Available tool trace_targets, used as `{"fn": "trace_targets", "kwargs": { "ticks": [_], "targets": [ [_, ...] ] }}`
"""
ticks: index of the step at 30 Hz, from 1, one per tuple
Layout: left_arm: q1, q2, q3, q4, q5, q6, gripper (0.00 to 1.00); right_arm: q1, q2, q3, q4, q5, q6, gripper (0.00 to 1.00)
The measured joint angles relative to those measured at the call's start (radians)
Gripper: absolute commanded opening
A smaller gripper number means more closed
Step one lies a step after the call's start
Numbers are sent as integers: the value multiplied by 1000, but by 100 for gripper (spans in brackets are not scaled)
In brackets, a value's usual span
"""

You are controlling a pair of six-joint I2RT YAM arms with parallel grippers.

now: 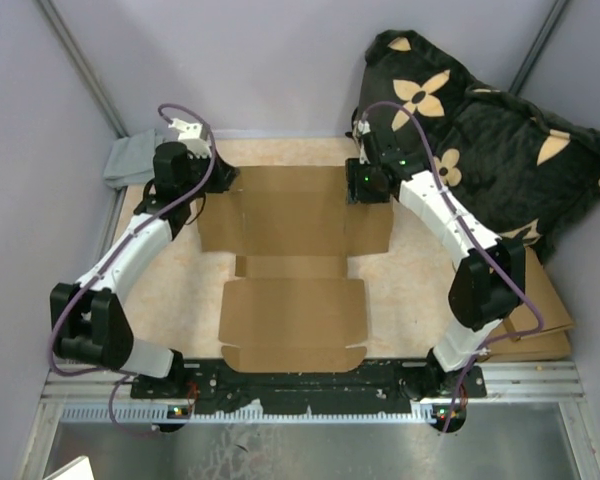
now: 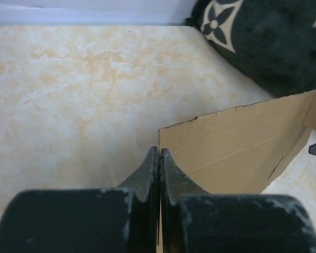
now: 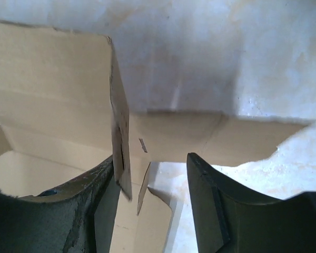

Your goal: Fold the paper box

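**Both grippers at the far corners of the half-raised box**

The paper box (image 1: 295,290) lies unfolded on the marbled table (image 1: 180,290), between the two arms. Its near panels lie flat and its far end is lifted at the sides. It forms no closed container.

Both arms reach forward from the near edge with their elbows pushed outward and their forearms angled in toward the box's far corners.

The left gripper (image 2: 158,153) is at the far-left corner. Its fingers are pressed together, and the edge of the far-left flap (image 2: 237,147) runs down into the seam between them, so they are clamped on it.

The right gripper (image 3: 152,163) is at the far-right corner with its fingers apart. The upright far-right flap (image 3: 58,79) stands between them, its edge against one finger and clear of the other.

A black flower-patterned cushion (image 1: 480,120) sits beyond the right arm, and a grey cloth (image 1: 130,160) lies at the far left.
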Motion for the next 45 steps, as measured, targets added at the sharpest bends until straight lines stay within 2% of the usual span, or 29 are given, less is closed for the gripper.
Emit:
{"fn": "trace_targets", "kwargs": {
  "ticks": [10, 18, 28, 31, 34, 37, 41, 43, 45],
  "targets": [
    [-82, -208, -288, 214, 13, 85, 0, 0, -158, 46, -137, -30, -42, 54],
    [-89, -338, -473, 371, -19, 102, 0, 0, -220, 72, -219, -32, -43, 53],
    [-105, -434, -580, 526, -2, 117, 0, 0, -220, 71, -256, -56, -56, 51],
    [-117, -445, -587, 540, 5, 137, 0, 0, -218, 72, -266, -69, -63, 44],
    [-128, -458, -596, 549, 8, 156, 0, 0, -210, 73, -267, -82, -73, 25],
    [-135, -475, -604, 558, 9, 172, 0, 0, -192, 73, -272, -96, -87, 13],
    [-142, -493, -615, 574, 18, 186, 0, 0, -166, 72, -280, -114, -93, 2],
    [-142, -500, -617, 576, 21, 190, 1, 0, -159, 71, -280, -118, -95, 0],
    [-144, -504, -618, 579, 21, 193, 19, 0, -156, 70, -279, -118, -95, 0]
  ]
}}
